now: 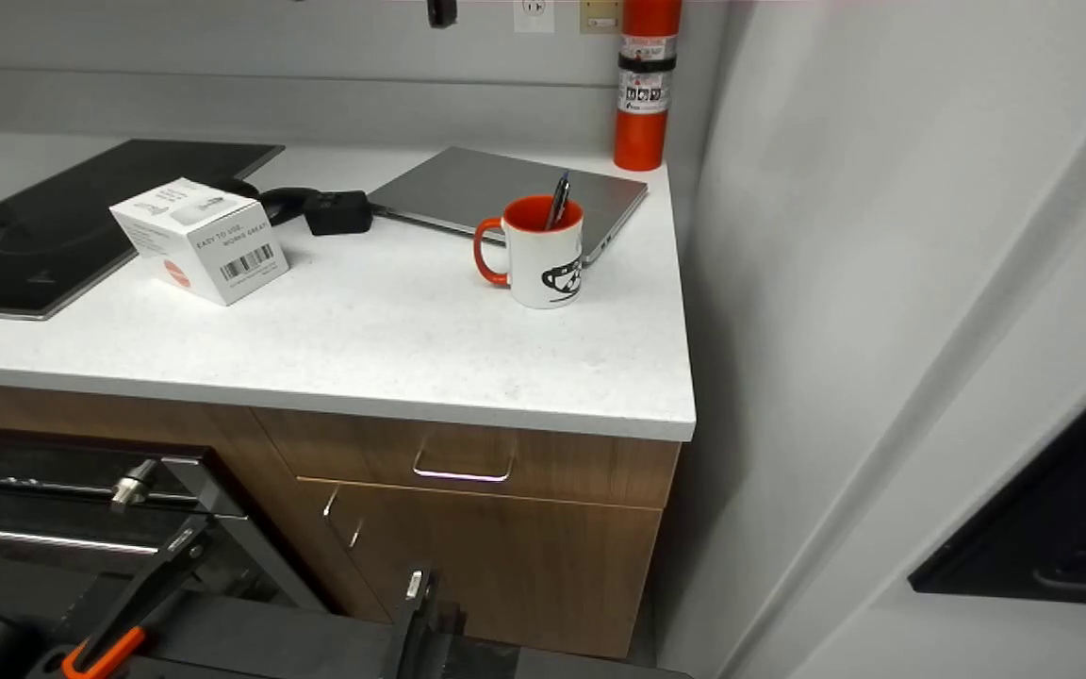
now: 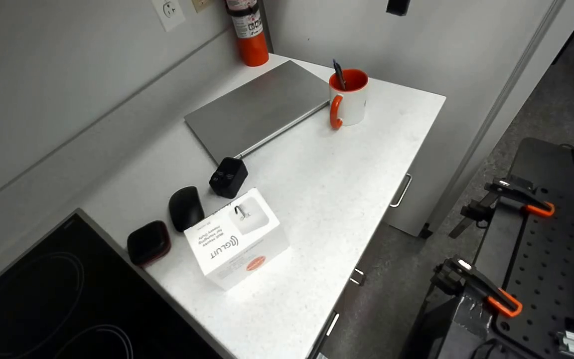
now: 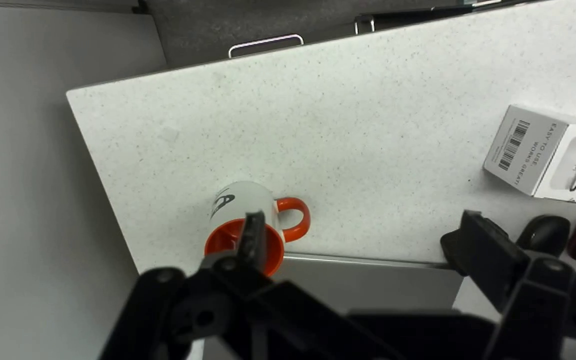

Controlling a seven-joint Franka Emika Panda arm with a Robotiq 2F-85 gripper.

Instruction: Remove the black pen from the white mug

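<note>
The white mug [image 1: 529, 269] stands upright near the counter's right end in an exterior view, with its red handle towards the white box; it also shows in an exterior view [image 2: 354, 107] and the wrist view [image 3: 248, 202]. The black pen [image 1: 557, 202] leans inside it, its upper end above the rim, also in an exterior view [image 2: 339, 75]. My gripper [image 3: 364, 220] is open and empty in the wrist view, above the counter. Its left finger overlaps the mug's opening there and the pen is hidden. In both exterior views only a dark tip shows at the top edge, above the mug's height.
A closed grey laptop [image 2: 267, 109] lies beside the mug. A white box [image 2: 237, 239], a black adapter [image 2: 228, 178] and a black mouse [image 2: 186, 209] are further along the counter. A red fire extinguisher [image 1: 642, 132] stands in the back corner. A tall grey panel [image 1: 835, 236] borders the counter's end.
</note>
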